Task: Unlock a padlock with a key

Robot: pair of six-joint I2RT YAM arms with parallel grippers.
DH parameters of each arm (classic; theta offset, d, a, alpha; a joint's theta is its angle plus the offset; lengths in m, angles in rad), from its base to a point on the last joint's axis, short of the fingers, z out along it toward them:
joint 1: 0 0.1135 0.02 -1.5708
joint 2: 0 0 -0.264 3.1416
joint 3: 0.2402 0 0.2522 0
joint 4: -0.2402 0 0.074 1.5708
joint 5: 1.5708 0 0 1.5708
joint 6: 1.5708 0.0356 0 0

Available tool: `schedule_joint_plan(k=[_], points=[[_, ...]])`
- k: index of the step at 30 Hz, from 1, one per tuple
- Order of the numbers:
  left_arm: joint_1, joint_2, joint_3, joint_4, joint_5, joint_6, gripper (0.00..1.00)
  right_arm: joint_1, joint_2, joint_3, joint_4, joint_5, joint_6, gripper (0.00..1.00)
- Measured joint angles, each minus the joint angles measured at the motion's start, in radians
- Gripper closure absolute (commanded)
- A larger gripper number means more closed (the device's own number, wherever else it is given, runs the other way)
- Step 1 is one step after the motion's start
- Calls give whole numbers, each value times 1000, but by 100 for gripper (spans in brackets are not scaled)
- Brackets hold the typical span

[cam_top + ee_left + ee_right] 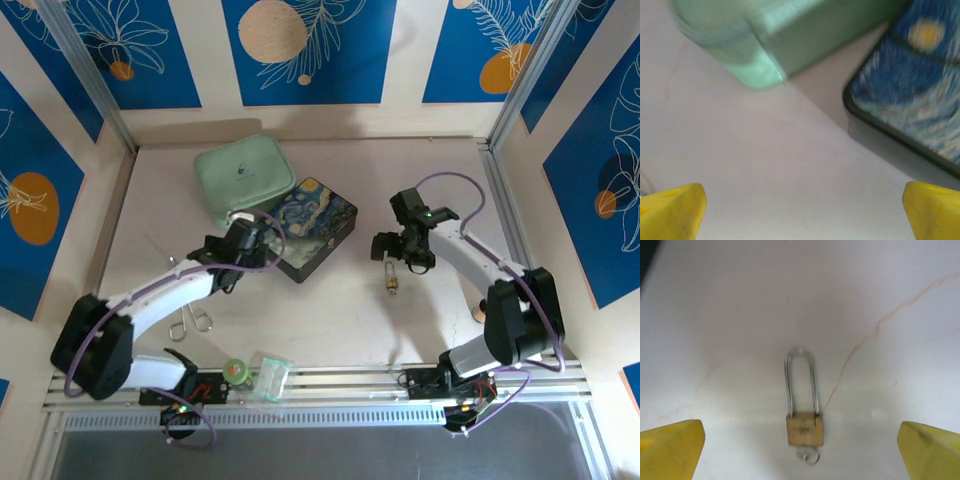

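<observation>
The brass padlock (805, 428) lies flat on the white table with its long silvery shackle pointing away from the right wrist camera. The key (808, 456) sticks out of its bottom end. My right gripper (800, 446) hangs over it, open, its yellow fingertips (675, 447) wide on either side and not touching it. From above, the padlock (393, 284) lies just in front of the right gripper (399, 252). My left gripper (252, 238) is open over bare table, between the green case (790, 40) and the starry-night box (910, 95). Nothing sits between its jaws.
The green case (244, 178) and the starry box (314, 226) stand at the back left of centre. A pair of silvery scissors lies by the left arm. A green-capped item (237, 370) and a clear plastic box (271, 376) sit at the near rail.
</observation>
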Motion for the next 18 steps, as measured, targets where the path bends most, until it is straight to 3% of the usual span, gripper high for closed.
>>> schedule_joint_plan(k=[4, 7, 14, 18], points=[[78, -129, -56, 124, -13, 74, 0, -68, -104, -103, 222, 65, -70, 1], [158, -145, -118, 232, -10, 135, 1, -122, -126, -210, 439, 91, -161, 0], [285, -15, -229, 491, -7, 269, 1, -249, -90, -400, 855, 65, -304, 0], [349, 49, -289, 664, 52, 285, 0, -295, -51, -484, 1083, 24, -321, 0]])
